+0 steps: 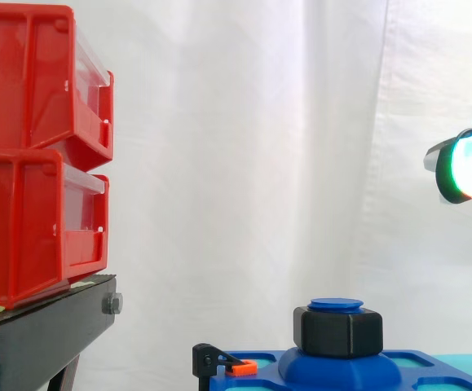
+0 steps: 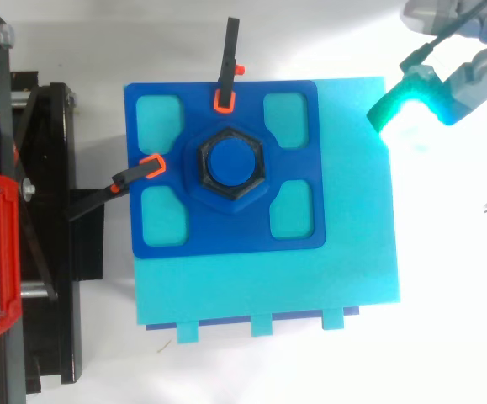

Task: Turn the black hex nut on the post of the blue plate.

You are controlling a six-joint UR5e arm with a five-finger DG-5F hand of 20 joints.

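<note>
The black plastic hex nut [image 1: 337,334] sits on the round blue post [image 2: 232,162] at the centre of the square blue plate [image 2: 167,244], which black orange-tipped clamps [image 2: 229,59] pin at two edges, presumably against turning, while the hand [image 2: 415,97], its spread impossible to tell, hangs high off the plate's corner.

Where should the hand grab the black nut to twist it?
On the flat sides of the black hex nut, coming straight down from above. Its flats stand upright and clear above the hump of the blue plate, with just the post poking up in the middle. Sideways is probably worse: two clamps sit at the plate's edges.
</note>
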